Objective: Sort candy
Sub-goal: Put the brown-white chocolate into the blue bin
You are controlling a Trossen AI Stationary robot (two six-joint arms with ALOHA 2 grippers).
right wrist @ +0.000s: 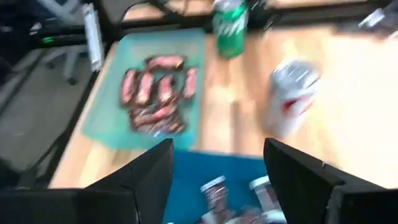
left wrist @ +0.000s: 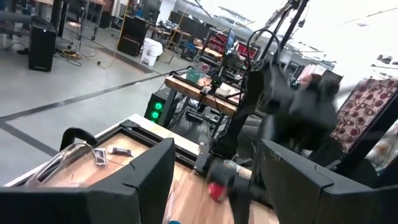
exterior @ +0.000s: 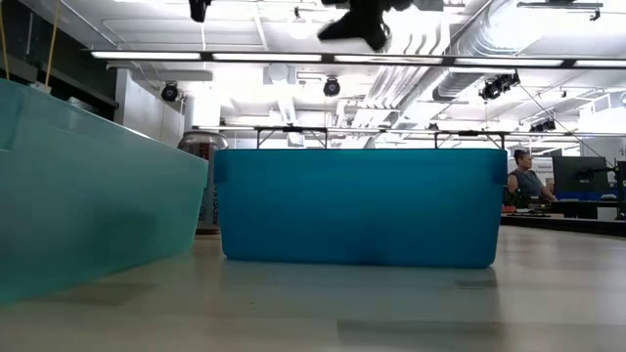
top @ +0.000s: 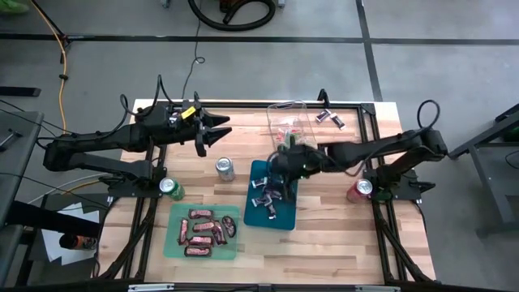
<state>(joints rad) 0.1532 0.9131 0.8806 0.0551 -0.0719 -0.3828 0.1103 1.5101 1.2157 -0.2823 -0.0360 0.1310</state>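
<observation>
Dark red-brown candy bars [top: 203,229] lie in a green tray [top: 174,243] near the table's front. Dark and silver wrapped pieces [top: 266,203] lie in a blue tray [top: 285,221] beside it. My right gripper [top: 282,180] hangs open above the blue tray's far part; in its wrist view its fingers [right wrist: 217,180] have nothing between them, with silver pieces [right wrist: 214,190] below. My left gripper [top: 220,132] waits open and level over the far left of the table. A clear container [top: 290,122] of small bright candy stands at the far side.
A silver can [top: 225,169], a green can [top: 171,188] and a red can [top: 359,191] stand around the trays. Loose wrapped pieces [top: 330,118] lie near the far right corner. In the low view the blue tray's wall [exterior: 357,205] fills the middle.
</observation>
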